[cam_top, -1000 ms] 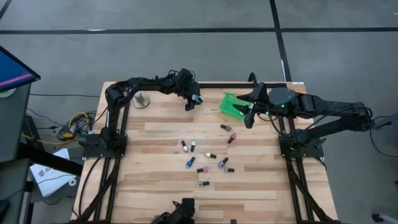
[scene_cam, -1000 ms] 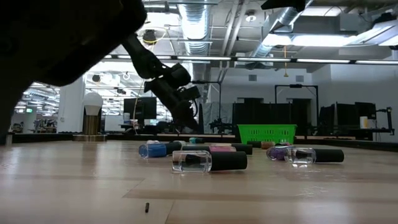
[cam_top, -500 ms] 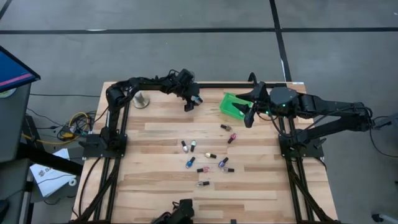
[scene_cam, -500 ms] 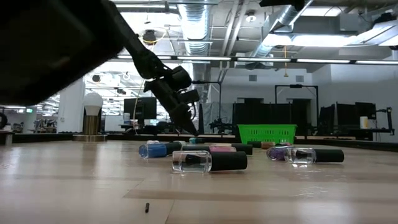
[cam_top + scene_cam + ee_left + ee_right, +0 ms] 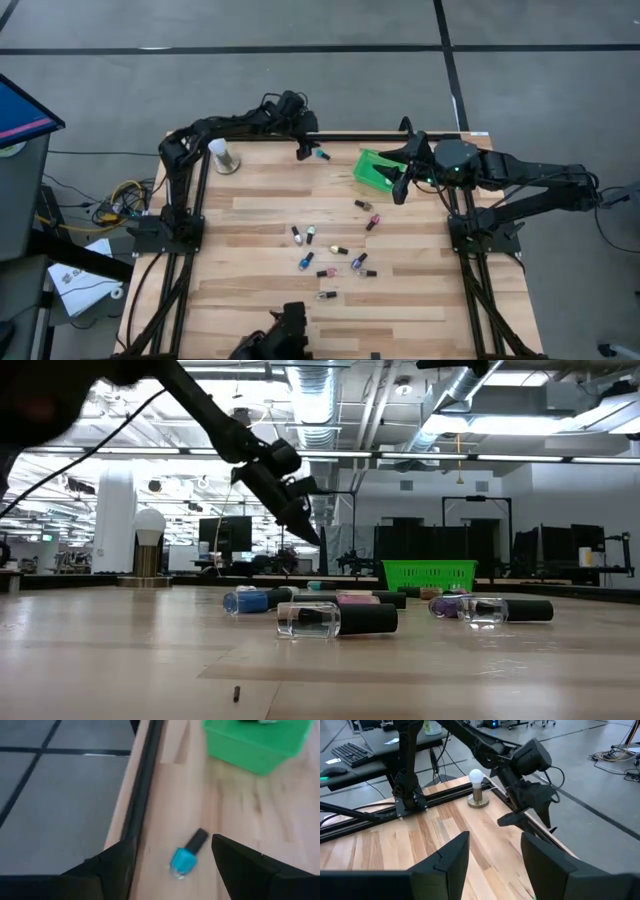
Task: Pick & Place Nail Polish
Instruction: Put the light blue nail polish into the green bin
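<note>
Since a second ago the left arm has swung up and back toward the far rail, and the teal bottle [image 5: 321,155] it was hovering at now lies on its side on the wood, near the green basket [image 5: 377,168] but outside it, on the side facing the white ball-topped stand [image 5: 221,155]. In the left wrist view that bottle [image 5: 186,857] rests on the table between the two dark fingers with clear gaps on both sides, so the left gripper [image 5: 299,152] is spread wide and holding nothing.

The right gripper [image 5: 401,184] hangs high above the basket's edge. Its fingers look parted in its own wrist view and I can't see anything between them.

One nail polish bottle is already in the basket; the others are still scattered on their sides, two close to the basket and the rest around the middle of the table.

What I'd worry about: that teal one is round, lying flat, and close to the far rail. A sloppy re-grab that nudges the cap could roll it under the rail or off the table. Also both arms are crowding the same basket, so a bump there isn't out of the question.
</note>
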